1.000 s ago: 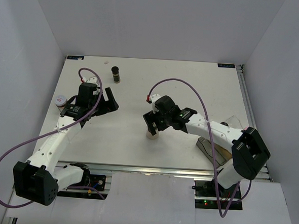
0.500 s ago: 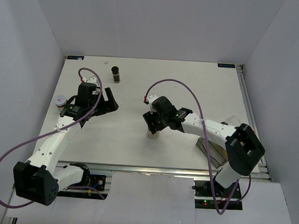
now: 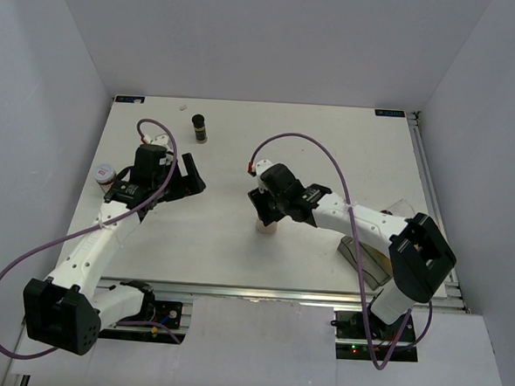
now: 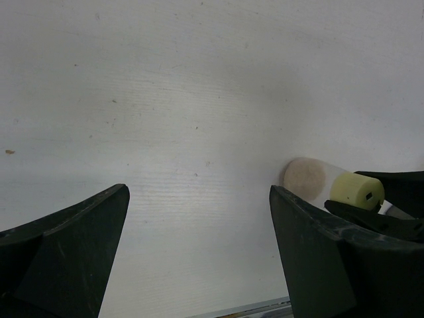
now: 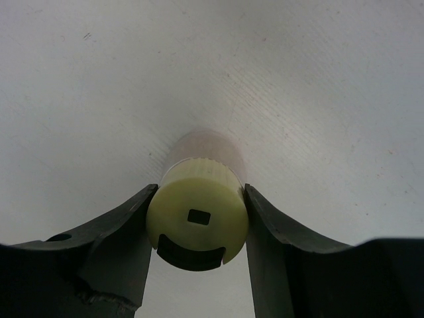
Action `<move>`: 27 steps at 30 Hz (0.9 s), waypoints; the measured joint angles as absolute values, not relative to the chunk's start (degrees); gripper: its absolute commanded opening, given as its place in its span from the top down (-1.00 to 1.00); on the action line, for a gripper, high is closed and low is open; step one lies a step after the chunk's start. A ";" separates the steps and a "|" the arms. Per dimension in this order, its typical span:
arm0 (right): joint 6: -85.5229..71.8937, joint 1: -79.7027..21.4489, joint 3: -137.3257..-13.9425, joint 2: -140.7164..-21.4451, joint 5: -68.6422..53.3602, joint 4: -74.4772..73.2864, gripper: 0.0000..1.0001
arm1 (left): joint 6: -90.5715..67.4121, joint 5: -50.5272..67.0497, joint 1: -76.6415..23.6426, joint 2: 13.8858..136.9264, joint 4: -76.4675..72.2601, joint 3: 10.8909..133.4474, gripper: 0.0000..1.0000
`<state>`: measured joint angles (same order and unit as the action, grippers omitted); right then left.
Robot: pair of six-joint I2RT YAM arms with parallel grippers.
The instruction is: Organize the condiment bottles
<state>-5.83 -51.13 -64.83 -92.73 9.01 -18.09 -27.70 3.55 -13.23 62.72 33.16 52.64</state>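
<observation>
My right gripper (image 5: 197, 202) is shut on the pale-yellow lid of a condiment bottle (image 5: 197, 218), both fingers (image 5: 122, 228) pressing the lid's sides. The bottle's pale body points away from the camera toward the table. From above, the right gripper (image 3: 263, 218) covers this bottle (image 3: 265, 229) at mid-table. The left wrist view shows the same bottle (image 4: 306, 179) at the right. A dark bottle with a black cap (image 3: 199, 127) stands at the back. A white-lidded bottle (image 3: 105, 175) sits at the left edge. My left gripper (image 3: 194, 175) hangs open over bare table (image 4: 199, 199).
A grey tray (image 3: 352, 249) lies at the right, mostly hidden under the right arm. A metal rail (image 3: 424, 181) runs along the table's right edge. Purple cables loop over both arms.
The right gripper's fingers have closed onto the pale-yellow-lidded bottle, and the arm has shifted slightly toward the back left. The left arm has barely moved.
</observation>
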 measured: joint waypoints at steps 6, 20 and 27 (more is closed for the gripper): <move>-5.49 -47.44 -69.27 -89.51 13.65 -24.46 0.85 | -27.30 3.51 -13.23 60.73 33.53 52.64 -0.96; -4.65 -5.77 -80.32 -72.75 15.48 -31.72 0.85 | -24.01 6.68 -13.23 66.90 31.94 54.46 -0.96; -5.87 5.83 -74.04 -72.57 14.44 -34.88 0.85 | -22.61 10.58 -13.21 70.62 31.94 55.08 -0.96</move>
